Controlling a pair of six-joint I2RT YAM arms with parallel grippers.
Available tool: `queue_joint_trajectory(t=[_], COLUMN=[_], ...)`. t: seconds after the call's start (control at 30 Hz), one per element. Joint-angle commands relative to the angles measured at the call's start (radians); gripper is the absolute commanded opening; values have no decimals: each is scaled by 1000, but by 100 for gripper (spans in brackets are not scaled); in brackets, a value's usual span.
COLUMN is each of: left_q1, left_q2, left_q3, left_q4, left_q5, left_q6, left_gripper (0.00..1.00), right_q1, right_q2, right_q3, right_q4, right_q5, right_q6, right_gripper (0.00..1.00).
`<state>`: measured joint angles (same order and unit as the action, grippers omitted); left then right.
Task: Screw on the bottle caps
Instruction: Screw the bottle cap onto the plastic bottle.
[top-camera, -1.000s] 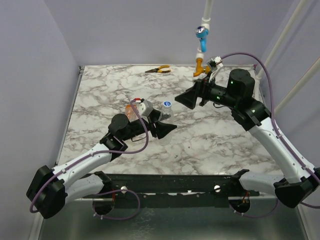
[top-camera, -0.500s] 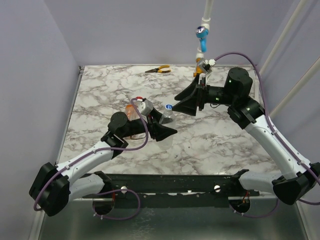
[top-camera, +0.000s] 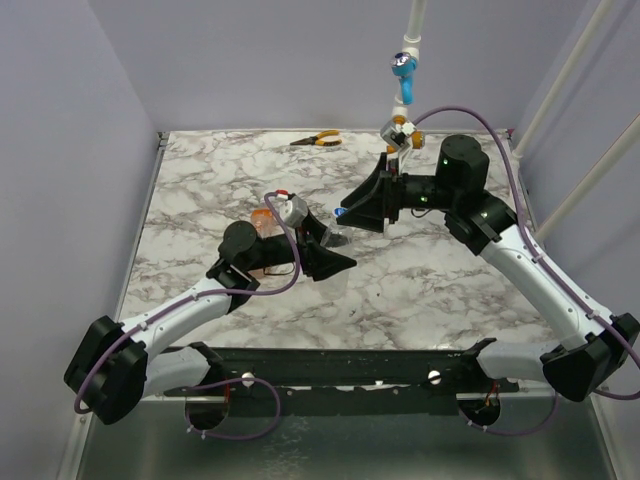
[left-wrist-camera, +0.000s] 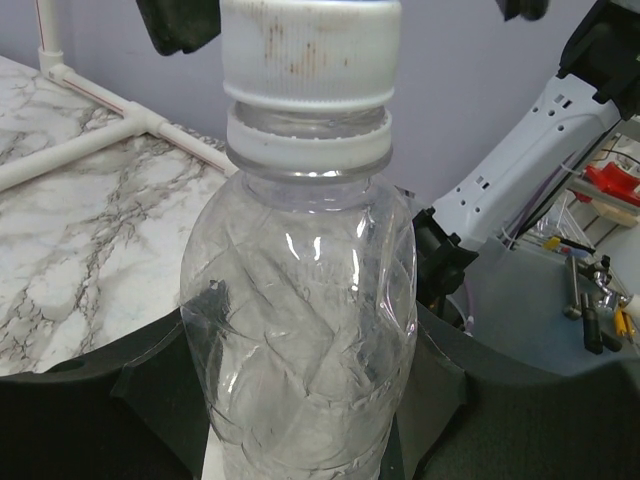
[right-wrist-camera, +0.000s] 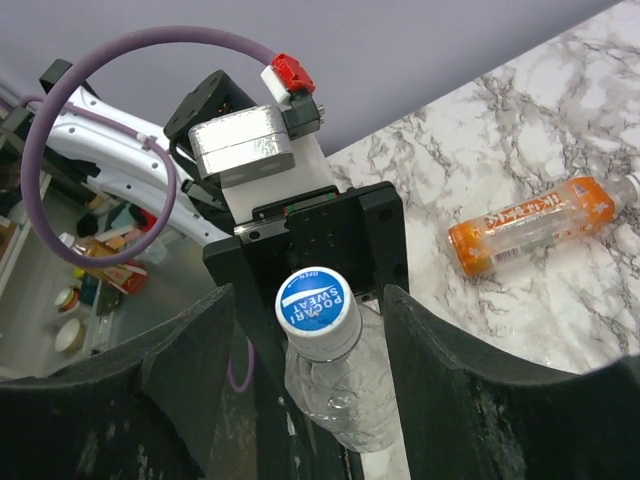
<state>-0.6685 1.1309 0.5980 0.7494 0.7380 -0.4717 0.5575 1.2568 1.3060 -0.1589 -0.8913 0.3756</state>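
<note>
Marble-look table (top-camera: 430, 290) bears orange bottle (right-wrist-camera: 530, 235); lilac walls (top-camera: 250, 60).

Left tool (top-camera: 335, 250) clenched, right tool (top-camera: 348, 215) closing

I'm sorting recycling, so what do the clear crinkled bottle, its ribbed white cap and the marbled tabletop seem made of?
The clear crinkled bottle looks like thin glossy plastic: creases and glints. Its ribbed white cap looks like opaque matt moulded plastic, slightly stained, with a blue printed top. The marbled tabletop is veined like stone, though it may be printed laminate.
</note>
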Motion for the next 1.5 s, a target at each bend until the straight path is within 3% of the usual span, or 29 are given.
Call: queue_joint_trajectory(t=[0.0, 0.37, 0.63, 1.03, 1.47], left_q1=[9, 13, 17, 10, -81], left_q2=[4, 14, 38, 51, 103], left_q3=[29, 27, 39, 94, 158], left_q4=[56, 70, 56, -55, -64], left_q5=[39, 45, 5, -407, -730], left_q6=[-16, -30, -23, 152, 285], left_gripper=[26, 26, 26, 26, 26], right_q1=[8, 10, 29, 133, 287], right_q2=[2, 6, 10, 95, 258], right_q3=[4, 9, 28, 134, 311], right_q4=[-7, -40, -106, -290, -454], right_q5=[-11, 8, 120, 557, 1017], right_q6=[-15, -28, -56, -12, 83], right_gripper=[63, 53, 36, 27, 25])
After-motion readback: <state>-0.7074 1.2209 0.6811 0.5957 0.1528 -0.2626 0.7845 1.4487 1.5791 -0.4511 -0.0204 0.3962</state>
